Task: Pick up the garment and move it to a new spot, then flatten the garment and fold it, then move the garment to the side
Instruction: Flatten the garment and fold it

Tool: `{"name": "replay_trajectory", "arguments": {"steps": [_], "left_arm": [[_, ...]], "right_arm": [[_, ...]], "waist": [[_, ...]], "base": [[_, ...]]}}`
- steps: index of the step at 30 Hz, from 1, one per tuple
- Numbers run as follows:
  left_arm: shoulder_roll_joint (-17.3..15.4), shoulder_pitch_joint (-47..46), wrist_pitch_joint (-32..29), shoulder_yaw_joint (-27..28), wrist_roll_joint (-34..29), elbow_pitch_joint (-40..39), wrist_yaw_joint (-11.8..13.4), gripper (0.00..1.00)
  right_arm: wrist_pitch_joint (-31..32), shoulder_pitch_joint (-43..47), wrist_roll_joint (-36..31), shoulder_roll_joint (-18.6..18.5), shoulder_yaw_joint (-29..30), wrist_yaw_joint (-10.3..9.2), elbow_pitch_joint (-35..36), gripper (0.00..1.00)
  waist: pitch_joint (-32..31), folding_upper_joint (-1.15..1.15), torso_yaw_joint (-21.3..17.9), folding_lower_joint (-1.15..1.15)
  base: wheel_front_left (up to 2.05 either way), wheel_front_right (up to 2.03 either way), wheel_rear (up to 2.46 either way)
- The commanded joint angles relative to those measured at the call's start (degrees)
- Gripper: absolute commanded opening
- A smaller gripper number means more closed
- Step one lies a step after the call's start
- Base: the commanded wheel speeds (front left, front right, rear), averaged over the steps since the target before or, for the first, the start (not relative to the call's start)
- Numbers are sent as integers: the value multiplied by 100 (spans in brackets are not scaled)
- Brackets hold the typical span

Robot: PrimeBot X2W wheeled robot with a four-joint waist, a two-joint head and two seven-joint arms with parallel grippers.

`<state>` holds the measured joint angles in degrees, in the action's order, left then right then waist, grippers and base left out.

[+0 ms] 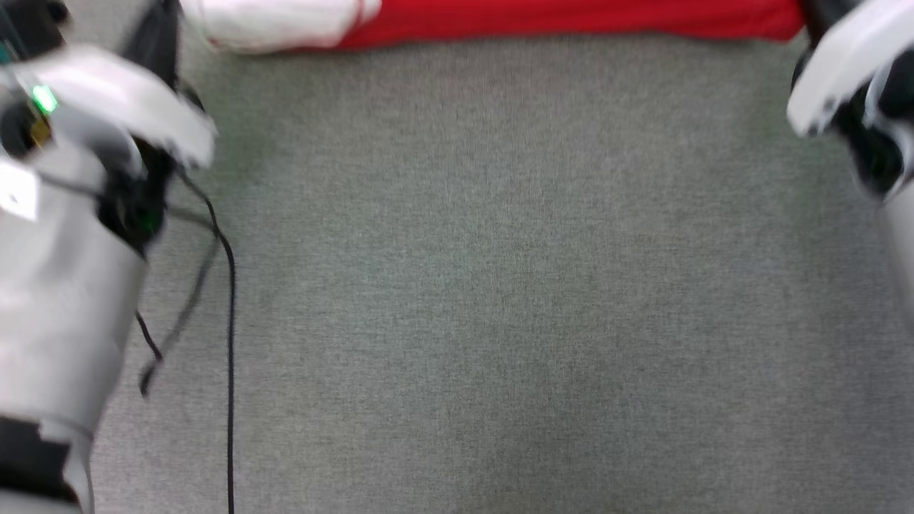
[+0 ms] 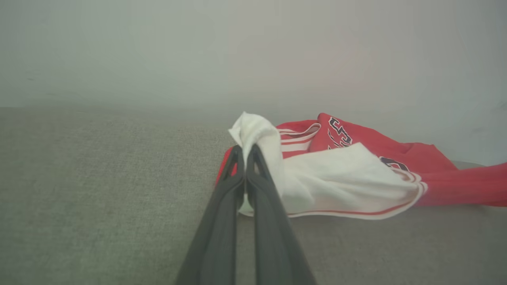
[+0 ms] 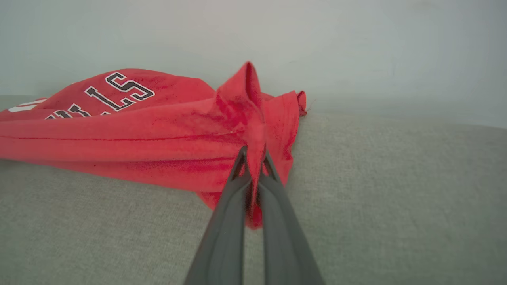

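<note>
The tabletop (image 1: 500, 285) is covered with grey woven cloth, and a pale plain wall (image 2: 198, 47) rises behind it. The garment (image 1: 571, 18) lies stretched along the far side. The left fingers (image 2: 222, 206) are clamped on its white sleeve (image 2: 340, 178), and the right fingers (image 3: 227, 221) on a red corner (image 3: 253, 114). A black cable (image 1: 230, 343) hangs beside the left arm.

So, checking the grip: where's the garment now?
The garment lies along the head view's top edge on the grey surface, its white sleeve pinched by the left gripper, its red corner by the right gripper.
</note>
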<state>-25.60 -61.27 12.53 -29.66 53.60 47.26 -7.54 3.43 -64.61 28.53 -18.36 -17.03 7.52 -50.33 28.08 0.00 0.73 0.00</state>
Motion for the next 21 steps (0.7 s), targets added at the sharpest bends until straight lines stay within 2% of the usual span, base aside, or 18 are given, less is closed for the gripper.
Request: {"name": "replay_trajectory", "arguments": {"steps": [1,9,11,17,21], "left_arm": [[-93,456,100,-78,106,-125,11,0],[-207,2099,240,-171,292,-563,16,0],[-221,2534,251,-140,305,-653,85,0],[-360,3843,266,-76,407,-1163,402,0],[-525,4807,229,-1,581,-1685,750,0]], "right_arm": [[-33,437,197,-72,-68,-6,121,0],[-15,2108,744,-422,-255,-8,708,0],[31,2564,838,-436,-264,-8,883,0],[239,3846,974,-515,-160,-9,1383,0],[394,4619,946,-506,-17,-10,1787,0]], "waist": [[-458,0,32,0],[-1329,0,82,0],[-1577,0,82,0],[-2222,0,70,0],[-2576,0,20,0]], "base": [[0,0,0],[0,0,0],[0,0,0],[0,0,0],[0,0,0]]}}
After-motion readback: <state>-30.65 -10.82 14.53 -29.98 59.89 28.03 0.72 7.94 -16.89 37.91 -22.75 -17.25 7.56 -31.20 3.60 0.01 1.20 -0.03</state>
